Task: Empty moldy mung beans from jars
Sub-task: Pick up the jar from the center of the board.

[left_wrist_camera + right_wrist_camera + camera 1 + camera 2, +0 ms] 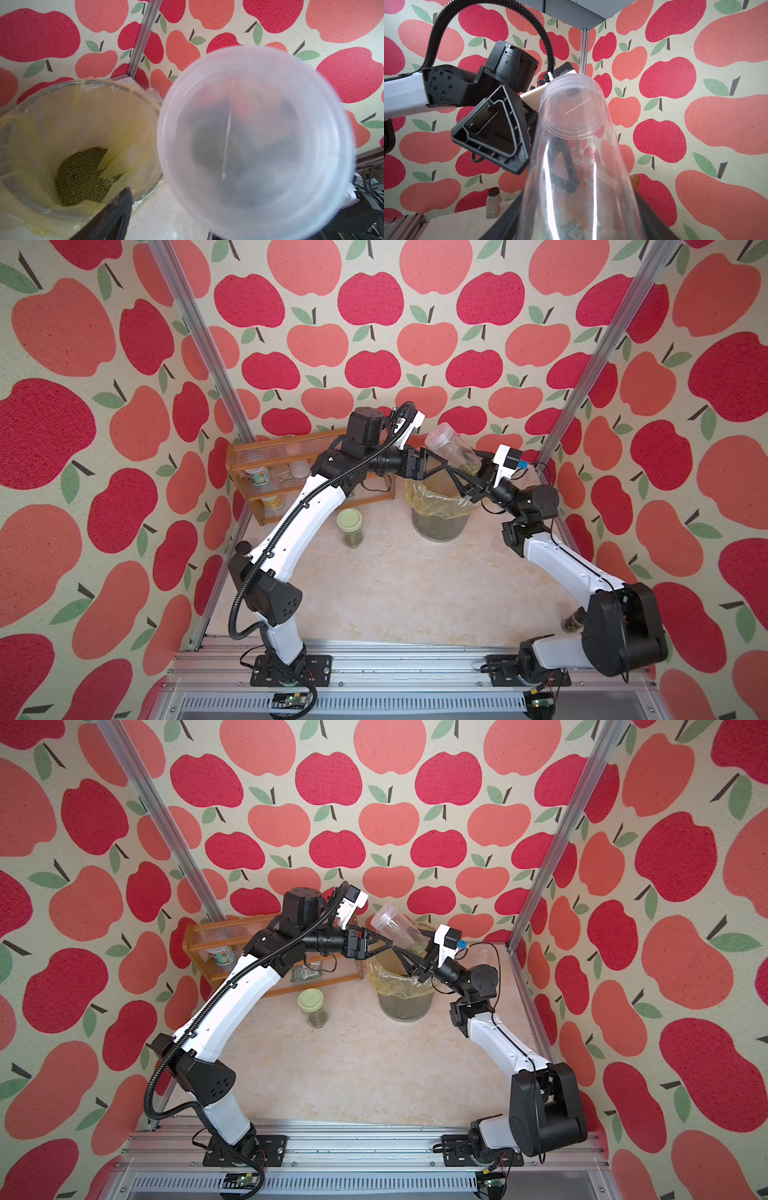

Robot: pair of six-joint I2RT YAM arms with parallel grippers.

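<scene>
Right jaws grip the tall jar (451,448) at its base, mouth raised beside the lined bin (436,526), keeping mung beans (469,467) at its low end; left jaws stand open by its mouth, seemingly letting the other pair carry it.

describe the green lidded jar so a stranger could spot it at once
At the back stands an orange wooden rack, a grey mesh bin lined in yellow plastic beside it. On the tabletop in front of the rack, near the bin, sits a squat glass jar. Only it has a pale green round lid.
</scene>
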